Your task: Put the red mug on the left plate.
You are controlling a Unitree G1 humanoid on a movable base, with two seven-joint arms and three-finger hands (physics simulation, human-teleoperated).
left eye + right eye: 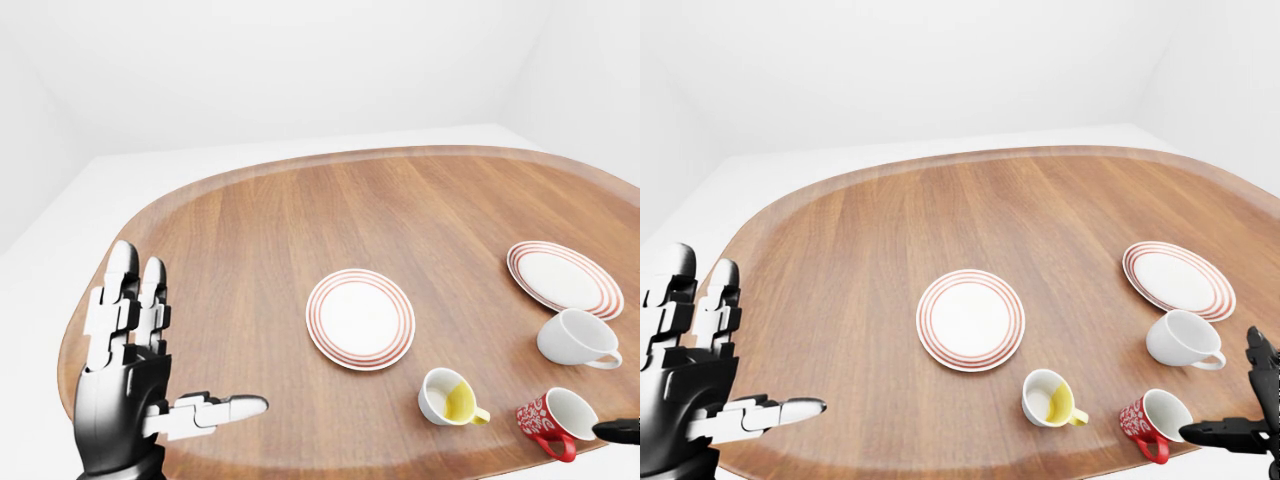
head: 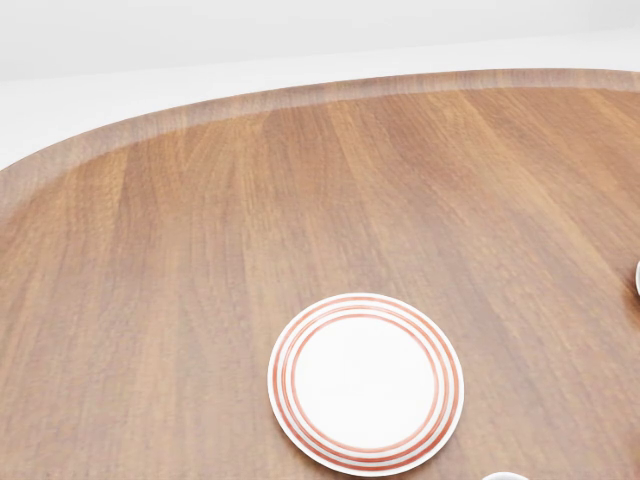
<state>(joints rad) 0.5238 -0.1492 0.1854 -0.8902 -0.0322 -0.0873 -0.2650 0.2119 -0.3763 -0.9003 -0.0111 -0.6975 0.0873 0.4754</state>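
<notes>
the left hand (image 1: 135,385) stood nearest in the left-eye view, fingers spread, holding nothing, over the worktop (image 1: 260,230). the red mug (image 1: 548,421) lay tipped at lower right, well apart from the left plate (image 1: 360,318). in the right-eye view the right hand (image 1: 1245,420) stood open just beside the mug.

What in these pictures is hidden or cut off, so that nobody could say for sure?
- Right hand: cut by the right-eye view's right edge; grip unclear.
- Red mug: lying tilted; whether the fingertip touches it is unclear.
- Head view: shows only the left plate whole; white pieces at the bottom and right are cut by its edges.
- Left hand: wrist cut by the bottom edge.
</notes>
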